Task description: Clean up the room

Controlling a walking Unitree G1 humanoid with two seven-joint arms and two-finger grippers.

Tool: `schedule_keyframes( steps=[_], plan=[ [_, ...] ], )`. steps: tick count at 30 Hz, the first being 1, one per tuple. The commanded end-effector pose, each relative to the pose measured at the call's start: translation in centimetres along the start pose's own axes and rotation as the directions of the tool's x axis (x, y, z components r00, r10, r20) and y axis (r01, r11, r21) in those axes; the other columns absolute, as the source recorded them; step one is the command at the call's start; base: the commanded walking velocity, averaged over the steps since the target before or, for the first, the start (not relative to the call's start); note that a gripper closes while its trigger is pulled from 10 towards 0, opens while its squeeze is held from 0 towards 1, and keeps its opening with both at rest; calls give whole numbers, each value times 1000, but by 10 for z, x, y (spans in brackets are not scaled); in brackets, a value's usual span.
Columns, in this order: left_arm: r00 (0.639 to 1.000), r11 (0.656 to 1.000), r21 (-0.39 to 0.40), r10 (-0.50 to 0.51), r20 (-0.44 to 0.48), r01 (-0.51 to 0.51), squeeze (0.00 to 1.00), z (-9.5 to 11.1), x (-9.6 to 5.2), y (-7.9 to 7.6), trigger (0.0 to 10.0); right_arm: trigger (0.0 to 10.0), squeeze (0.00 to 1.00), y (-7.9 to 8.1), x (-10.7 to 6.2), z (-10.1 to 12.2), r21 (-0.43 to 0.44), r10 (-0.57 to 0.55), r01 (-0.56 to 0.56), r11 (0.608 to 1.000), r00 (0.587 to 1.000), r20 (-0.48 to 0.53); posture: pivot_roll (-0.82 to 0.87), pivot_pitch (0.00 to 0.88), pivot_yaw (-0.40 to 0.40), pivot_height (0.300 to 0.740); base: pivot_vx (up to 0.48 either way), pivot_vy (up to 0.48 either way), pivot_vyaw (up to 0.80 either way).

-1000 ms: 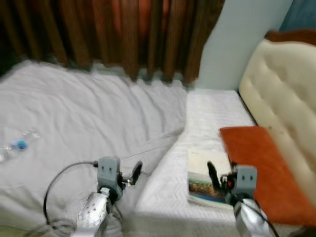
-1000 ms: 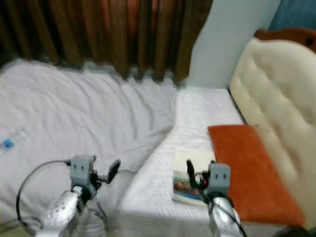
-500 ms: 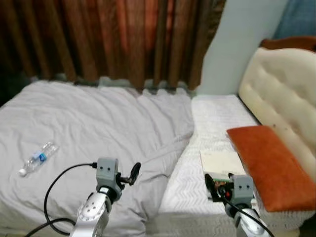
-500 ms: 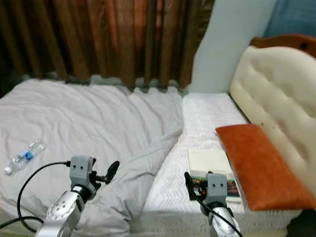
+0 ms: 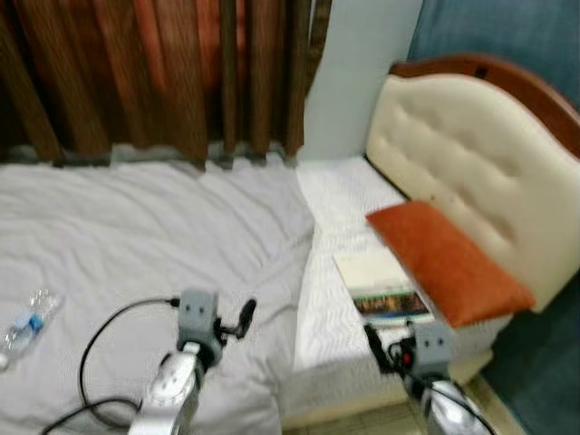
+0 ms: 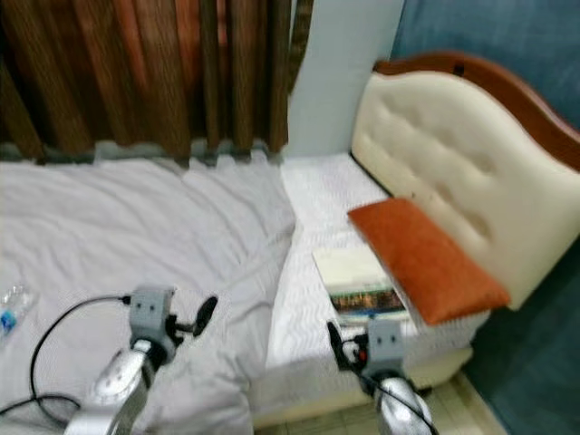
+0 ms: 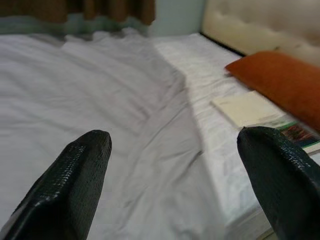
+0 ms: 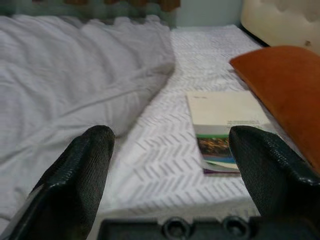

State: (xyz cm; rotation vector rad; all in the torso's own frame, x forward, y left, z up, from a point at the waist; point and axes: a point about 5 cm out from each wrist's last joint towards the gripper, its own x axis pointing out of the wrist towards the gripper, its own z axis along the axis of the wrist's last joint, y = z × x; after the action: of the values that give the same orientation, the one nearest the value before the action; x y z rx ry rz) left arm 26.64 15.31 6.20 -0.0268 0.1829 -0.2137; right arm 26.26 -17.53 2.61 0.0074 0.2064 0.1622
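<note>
Right wrist view shows the right claw [image 8: 167,175] spread wide and empty, aimed at the book [image 8: 225,129] lying on the bed [image 5: 344,195] beside the orange pillow [image 5: 446,260], evidently awaiting pickup; left claw [image 7: 175,180] likewise wide.

No text could be read. The book [image 8: 222,130], at right of centre in the right wrist view, bore a faint dark line of print on its pale cover, too blurred to make out.
</note>
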Motion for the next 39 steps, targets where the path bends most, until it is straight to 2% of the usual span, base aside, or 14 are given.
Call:
schedule_keyframes(
  steps=[1,7,9,11,17,21,28,32,39],
  plan=[
    [1000,1000,-5,-16,12,16,0,0,-2,-8,10000,10000,0,-7,0,-1,-6,-8,7,1000,1000,-18,63,6,-96,740,0,0,0],
    [999,1000,-7,5,-47,-5,0,-16,-13,-1,10000,10000,0,-8,-4,-3,5,6,-6,1000,1000,-31,58,32,-102,740,0,0,0],
    [994,999,29,31,-104,-28,0,-30,-18,8,10000,10000,0,-6,-7,-7,3,29,-29,1000,998,-47,52,39,-107,740,0,0,0],
    [992,998,44,49,-119,-44,0,-34,-20,14,10000,10000,0,-4,-9,-9,5,47,-47,999,997,-55,48,41,-107,740,0,0,0],
    [996,998,45,39,-77,-36,0,-24,-21,13,10000,10000,0,-3,-11,-9,0,61,-61,998,997,-54,50,40,-101,740,0,0,0],
    [998,999,49,14,-62,-11,0,-21,-20,12,10000,10000,0,-2,-9,-9,-3,59,-59,998,997,-57,52,30,-94,740,0,462,-455],
    [998,998,60,14,-66,-10,0,-20,-15,13,10000,10000,0,-1,-9,-11,8,56,-56,998,996,-68,46,25,-88,740,0,467,-789],
    [995,996,91,27,-99,-18,0,-23,-6,14,10000,10000,0,-1,-9,-12,-11,68,-69,998,995,-78,36,21,-83,740,0,0,0],
    [994,996,80,32,-101,-24,0,-25,-11,14,10000,10000,0,-2,-8,-11,-19,57,-59,998,995,-77,38,11,-80,740,0,0,0]
  ],
)
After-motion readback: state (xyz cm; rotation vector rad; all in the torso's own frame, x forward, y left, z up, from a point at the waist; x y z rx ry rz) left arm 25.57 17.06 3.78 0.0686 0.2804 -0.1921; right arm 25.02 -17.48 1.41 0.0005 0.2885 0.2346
